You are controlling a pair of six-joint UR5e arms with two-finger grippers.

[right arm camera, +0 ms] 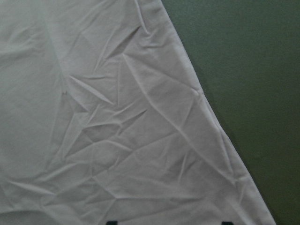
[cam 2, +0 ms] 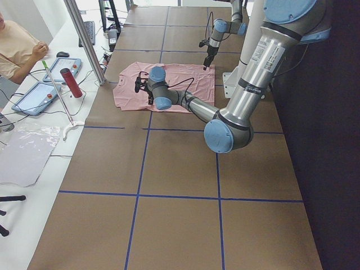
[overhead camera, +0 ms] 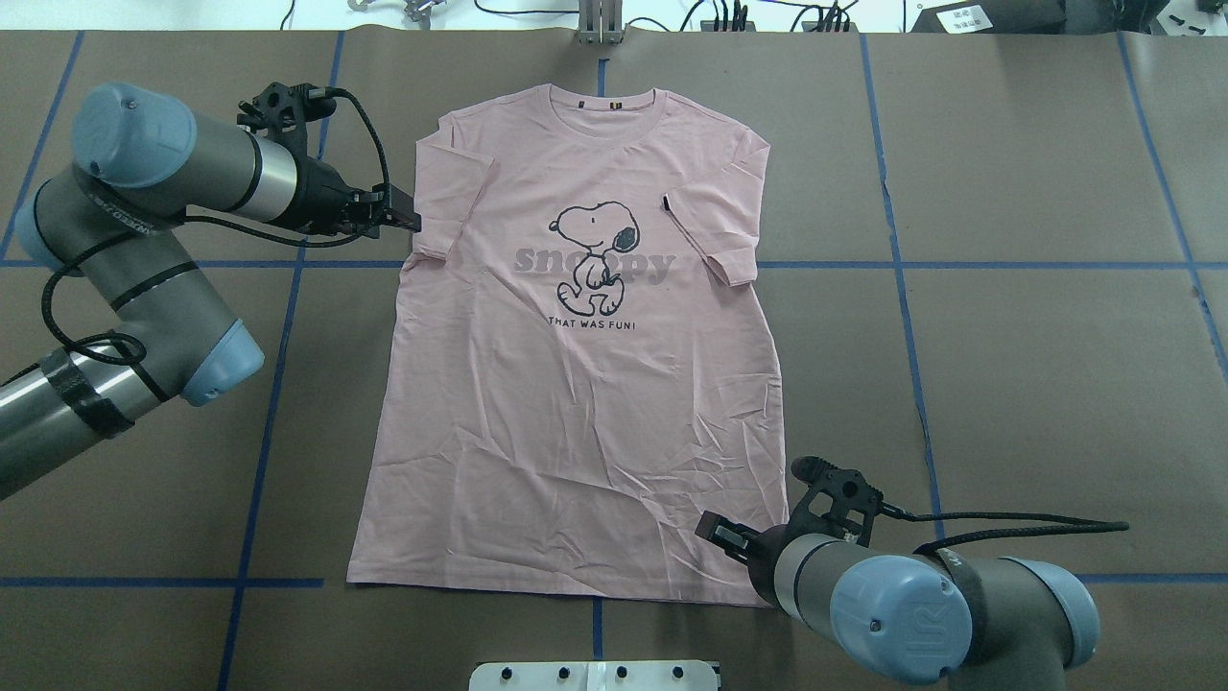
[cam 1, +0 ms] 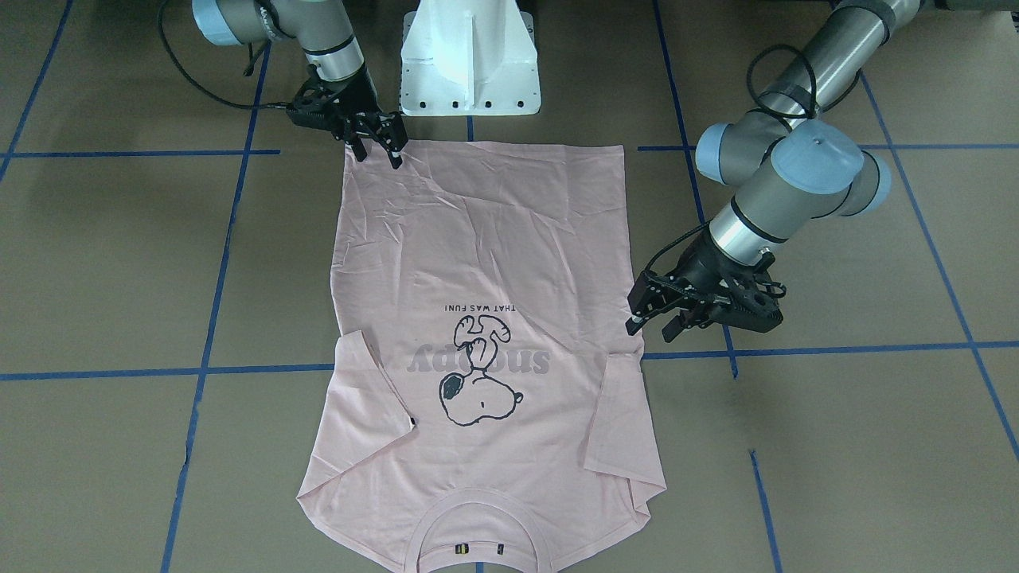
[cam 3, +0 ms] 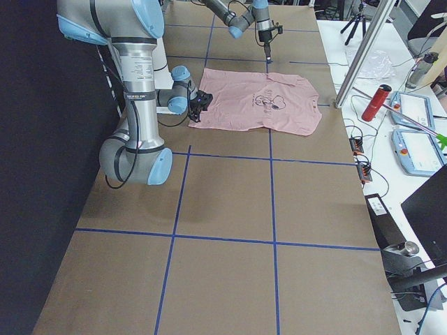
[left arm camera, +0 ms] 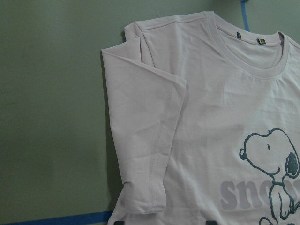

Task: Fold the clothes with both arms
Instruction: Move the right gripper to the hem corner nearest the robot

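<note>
The pale pink T-shirt [overhead camera: 576, 384] lies flat and front up on the brown table, collar far from the robot and both sleeves folded inward over the body. My left gripper [overhead camera: 407, 222] hovers open at the outer edge of the shirt's left sleeve [left arm camera: 140, 154], holding nothing. In the front-facing view, this left gripper [cam 1: 649, 322] sits just off the cloth's side. My right gripper [overhead camera: 718, 533] stands open over the wrinkled hem corner [right arm camera: 206, 140] nearest the robot's right, and the same right gripper [cam 1: 380, 151] shows at that corner with nothing between its fingers.
The white pedestal [cam 1: 470, 60] stands just behind the hem. Blue tape lines [overhead camera: 902, 265] cross the table. On a side bench past the collar are a red bottle [cam 2: 71, 82], tablets and a metal post [cam 2: 84, 39], with a person [cam 2: 17, 45] seated there.
</note>
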